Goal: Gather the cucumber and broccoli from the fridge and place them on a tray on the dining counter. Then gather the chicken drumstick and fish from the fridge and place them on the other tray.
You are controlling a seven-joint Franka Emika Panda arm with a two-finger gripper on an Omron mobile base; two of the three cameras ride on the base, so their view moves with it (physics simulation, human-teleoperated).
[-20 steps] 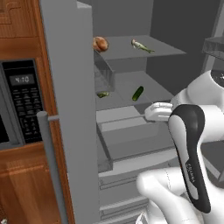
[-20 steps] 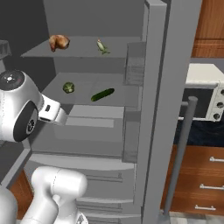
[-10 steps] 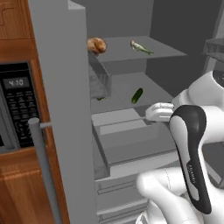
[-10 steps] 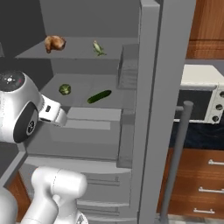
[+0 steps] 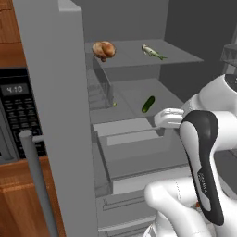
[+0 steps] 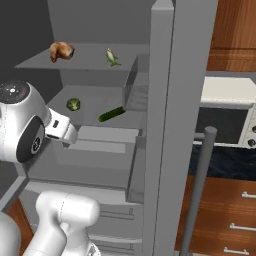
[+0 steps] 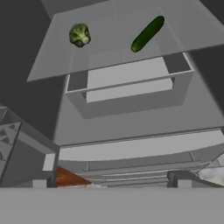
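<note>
1. The white arm is folded in front of the open fridge; its elbow bulks large in both base views, and the hand is turned toward the fridge interior, level with the lower shelf.
2. The gripper shows as two small light grey tips far apart at the bottom of the hand view: the jaws stand fully spread, holding and touching nothing.
3. The cucumber lies slantwise on the lower shelf, with the broccoli well apart from it on the same shelf.
4. On the shelf above, the chicken drumstick sits near the left side and the fish toward the right, apart from each other.
5. In the left base view the broccoli is almost wholly hidden behind the door's clear bin.
6. A microwave sits beside the fridge, partly cut off by the door.
</note>
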